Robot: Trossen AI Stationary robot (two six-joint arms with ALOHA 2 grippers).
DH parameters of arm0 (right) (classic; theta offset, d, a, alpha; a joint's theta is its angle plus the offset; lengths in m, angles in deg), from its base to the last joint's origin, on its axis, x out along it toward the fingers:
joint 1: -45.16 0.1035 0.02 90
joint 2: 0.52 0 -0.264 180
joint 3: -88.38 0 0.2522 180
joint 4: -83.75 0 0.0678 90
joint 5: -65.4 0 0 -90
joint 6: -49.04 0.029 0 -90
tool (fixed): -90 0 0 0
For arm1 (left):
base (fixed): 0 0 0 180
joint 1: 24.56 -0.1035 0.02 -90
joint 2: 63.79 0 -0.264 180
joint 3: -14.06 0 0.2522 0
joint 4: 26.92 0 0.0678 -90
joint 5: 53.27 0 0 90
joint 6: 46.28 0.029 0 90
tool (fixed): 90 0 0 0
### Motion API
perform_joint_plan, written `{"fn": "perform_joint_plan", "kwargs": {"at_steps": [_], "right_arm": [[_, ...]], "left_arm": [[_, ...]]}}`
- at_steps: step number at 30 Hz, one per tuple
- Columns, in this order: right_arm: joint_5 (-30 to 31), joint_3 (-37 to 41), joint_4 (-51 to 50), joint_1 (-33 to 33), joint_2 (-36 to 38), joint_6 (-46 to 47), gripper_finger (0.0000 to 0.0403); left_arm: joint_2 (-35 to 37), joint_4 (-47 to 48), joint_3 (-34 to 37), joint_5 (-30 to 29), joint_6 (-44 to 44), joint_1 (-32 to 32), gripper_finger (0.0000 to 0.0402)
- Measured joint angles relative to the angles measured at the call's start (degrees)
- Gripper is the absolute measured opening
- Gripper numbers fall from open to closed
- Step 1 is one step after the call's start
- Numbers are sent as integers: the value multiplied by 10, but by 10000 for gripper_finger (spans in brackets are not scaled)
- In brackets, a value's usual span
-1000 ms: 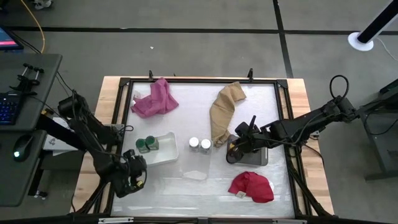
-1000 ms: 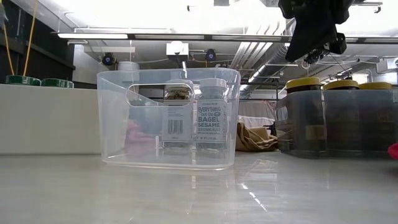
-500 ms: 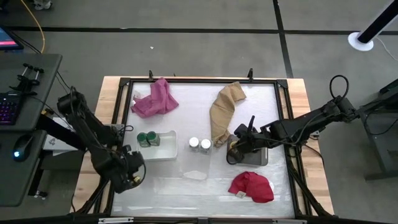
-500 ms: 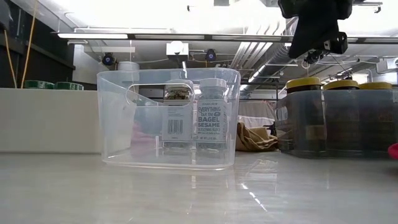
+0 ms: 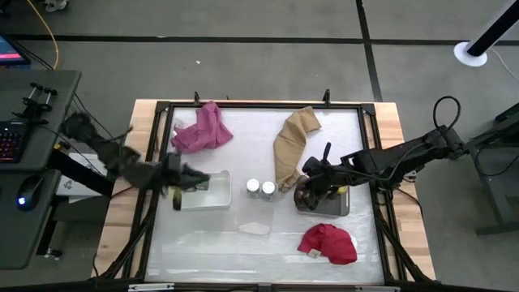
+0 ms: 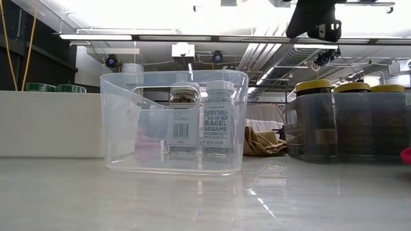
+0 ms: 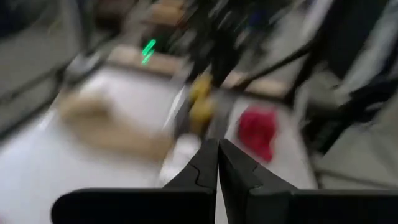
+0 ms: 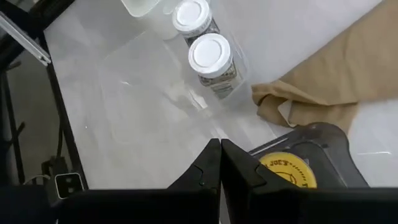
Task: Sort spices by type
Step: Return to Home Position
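Note:
Two white-lidded jars (image 5: 260, 188) (image 8: 211, 53) stand upright mid-table; the low view shows them through a clear tub (image 6: 173, 122). Yellow-lidded amber jars (image 6: 352, 86) (image 8: 287, 171) stand in the grey tray (image 5: 336, 207). Green lids (image 6: 48, 87) show above the white tray's wall (image 5: 215, 199); in the high view my left arm covers them. My left gripper (image 5: 188, 180) (image 7: 217, 163) is shut over the white tray, pointing toward the table's right. My right gripper (image 5: 306, 191) (image 8: 219, 155) (image 6: 314, 22) is shut and hangs well above the yellow-lidded jars.
A pink cloth (image 5: 203, 128) lies at the far left and a tan cloth (image 5: 293, 142) at the far middle, its end reaching the grey tray. A red cloth (image 5: 328, 243) lies near the front right. A black frame (image 5: 243, 104) rims the table.
My left arm has swung fast from the table's near left corner toward the far edge and right, and now reaches over the white tray, turned to point right. My right gripper has risen a little above the yellow-lidded jars.

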Motion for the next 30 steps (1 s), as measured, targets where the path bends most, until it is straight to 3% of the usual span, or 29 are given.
{"fn": "perform_joint_plan", "kwargs": {"at_steps": [2, 4, 7, 10, 13, 18, 21, 27, 30], "right_arm": [[-7, -2, 3, -8, 0, -4, 0], [-16, -2, 3, -15, 0, -4, 0], [-29, -2, 2, -20, 0, 2, 0], [-34, -2, 1, -17, 0, 12, 0], [-38, -2, -6, -6, 0, 38, 0], [-28, -2, -8, 20, 0, 73, 0], [-11, -2, -10, 29, 0, 97, 0], [2, -2, -11, 31, 0, 140, 0], [-3, -2, -13, 31, 0, 144, 0]], "left_arm": [[11, -144, 30, 132, 121, -95, 0], [11, -258, 58, 270, 180, -190, 0], [11, -295, 94, 393, 165, -304, 0], [39, -308, 148, 473, 122, -354, 0], [93, -386, 225, 475, 91, -351, 0], [208, -487, 360, 395, 47, -332, 0], [280, -495, 418, 362, 38, -329, 0], [394, -487, 487, 357, 29, -329, 0], [429, -412, 487, 358, 23, -329, 0]]}}
